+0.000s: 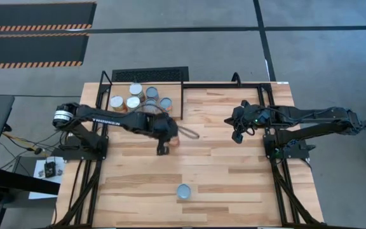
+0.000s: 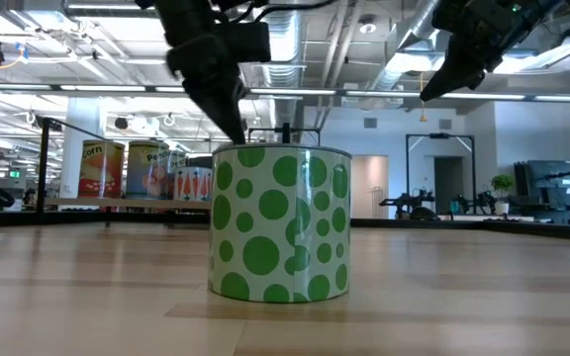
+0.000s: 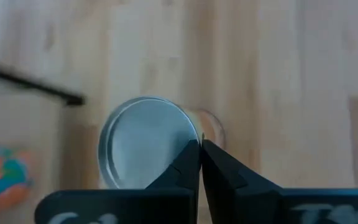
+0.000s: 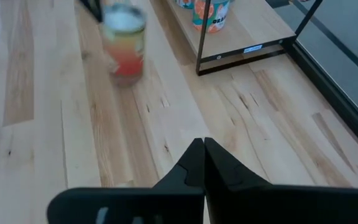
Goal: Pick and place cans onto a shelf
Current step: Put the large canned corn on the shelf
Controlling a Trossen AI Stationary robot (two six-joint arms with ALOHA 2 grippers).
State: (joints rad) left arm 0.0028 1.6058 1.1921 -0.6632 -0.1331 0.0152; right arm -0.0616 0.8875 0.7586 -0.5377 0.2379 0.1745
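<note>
My left gripper is shut over the middle of the table, its tips at the rim of an orange-red can with a silver top, which hangs from them above the table and also shows in the right wrist view. A green-dotted can with a bluish-grey top stands near the table's near edge. The shelf at the far left holds several cans. My right gripper is shut and empty, raised over the table's right half. My left gripper points down with its shut fingertips at the edge of the can's silver top. They hold it. The can hangs from my left gripper, above the table.
The shelf's black rod frame rises beside the orange-red can. Bare planks lie between the two grippers and along the near right. Black arm mounts stand at the table's left and right edges.
</note>
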